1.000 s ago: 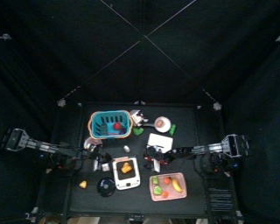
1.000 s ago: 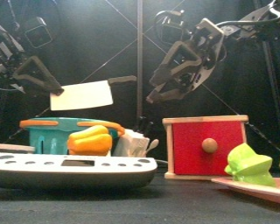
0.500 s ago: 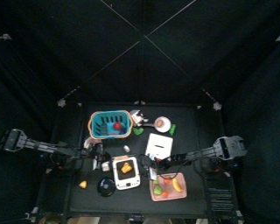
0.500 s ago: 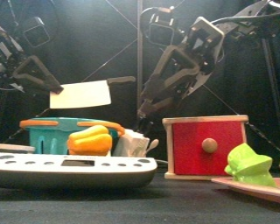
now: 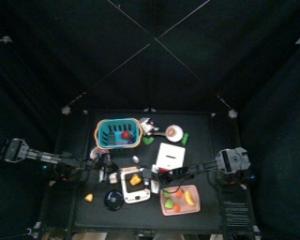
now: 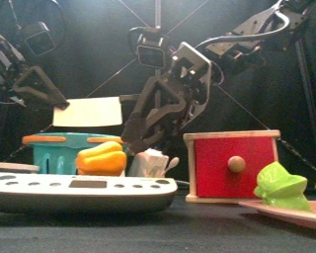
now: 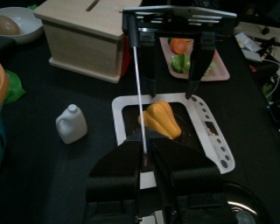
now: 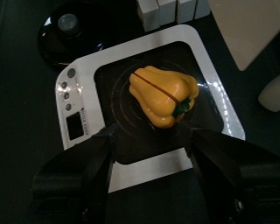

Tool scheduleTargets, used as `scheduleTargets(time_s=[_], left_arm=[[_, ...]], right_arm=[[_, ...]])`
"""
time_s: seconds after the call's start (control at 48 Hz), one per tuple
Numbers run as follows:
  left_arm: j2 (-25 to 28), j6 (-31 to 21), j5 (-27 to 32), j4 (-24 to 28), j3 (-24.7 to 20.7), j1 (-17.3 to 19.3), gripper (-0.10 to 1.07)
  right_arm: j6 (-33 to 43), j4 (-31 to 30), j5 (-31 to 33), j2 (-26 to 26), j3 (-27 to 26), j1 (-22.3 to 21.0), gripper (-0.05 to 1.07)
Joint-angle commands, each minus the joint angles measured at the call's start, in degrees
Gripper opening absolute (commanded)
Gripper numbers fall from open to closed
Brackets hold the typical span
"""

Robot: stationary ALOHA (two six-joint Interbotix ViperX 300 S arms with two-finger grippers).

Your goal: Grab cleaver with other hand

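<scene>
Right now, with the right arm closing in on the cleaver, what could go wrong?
The left gripper pinches the cleaver only by its thin edge; a nudge from the right gripper might knock it loose. It would likely drop on the yellow pepper and white cooktop below.

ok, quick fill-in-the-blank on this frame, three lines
1. The left gripper is shut on the ___.
2. The right gripper has its jaws ___.
3. The pepper lies on the white ___.
Missing: cleaver; open; cooktop.
</scene>
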Motion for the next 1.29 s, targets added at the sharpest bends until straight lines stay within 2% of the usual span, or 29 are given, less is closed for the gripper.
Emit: scheduleTargets(time_s=[0.0,1.0,1.271], left_arm=[[-0.1,-0.1,-0.2,0.1,-0.8,0.3,0.52],[-0.1,-0.1,0.1,0.0,-0.9,0.3,0.52],[-0.1,-0.2,0.2,0.0,-0.8,0.2,0.52]], right_arm=[[0.0,0.3,0.0,-1.1,-1.6,0.1,0.89],[0.0,4.9,1.8,0.1,-3.3,3.7,0.89],[0.2,6.8,3.1,0.2,-5.6,3.6,0.89]])
